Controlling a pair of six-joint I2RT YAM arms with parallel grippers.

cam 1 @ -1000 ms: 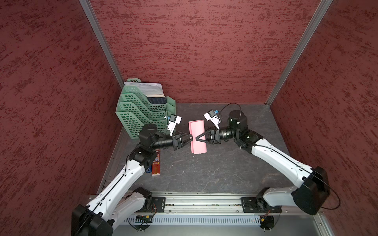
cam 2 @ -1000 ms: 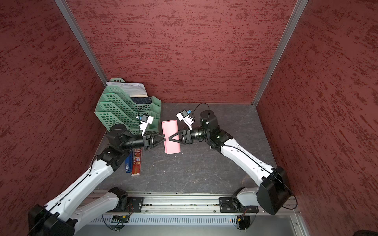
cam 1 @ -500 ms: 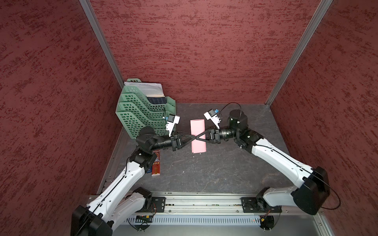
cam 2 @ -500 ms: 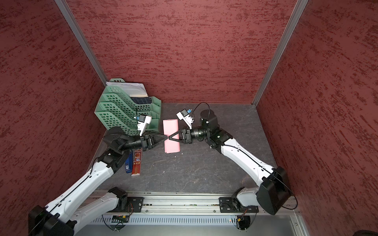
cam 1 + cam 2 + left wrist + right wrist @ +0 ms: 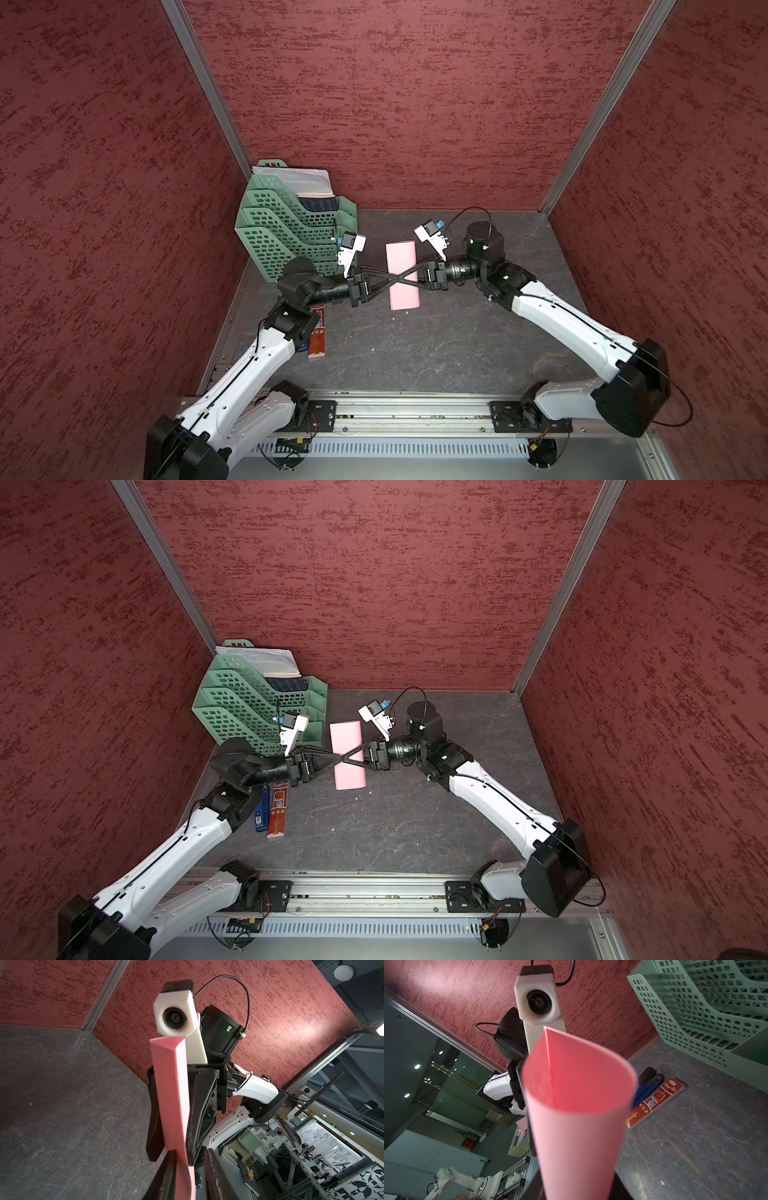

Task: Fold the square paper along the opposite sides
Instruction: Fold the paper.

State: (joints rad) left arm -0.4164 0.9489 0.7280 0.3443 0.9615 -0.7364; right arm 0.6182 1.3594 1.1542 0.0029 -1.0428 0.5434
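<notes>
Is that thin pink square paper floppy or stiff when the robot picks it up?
Probably floppy but springy: the thin pink square paper bends into a soft rounded loop with no sharp crease. Likely very light too: its ends stick out from the grip without drooping.

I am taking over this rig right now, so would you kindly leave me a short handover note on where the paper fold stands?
Right gripper: shut on the square paper, which is held up off the table.
Left gripper: fingers on either side of the sheet; a gap shows on one side, so the grip is unclear.
Done: the paper is bent over into a loop, and its opposite edges look brought together.
Left: no crease yet; flatten the loop and press the fold.
</notes>
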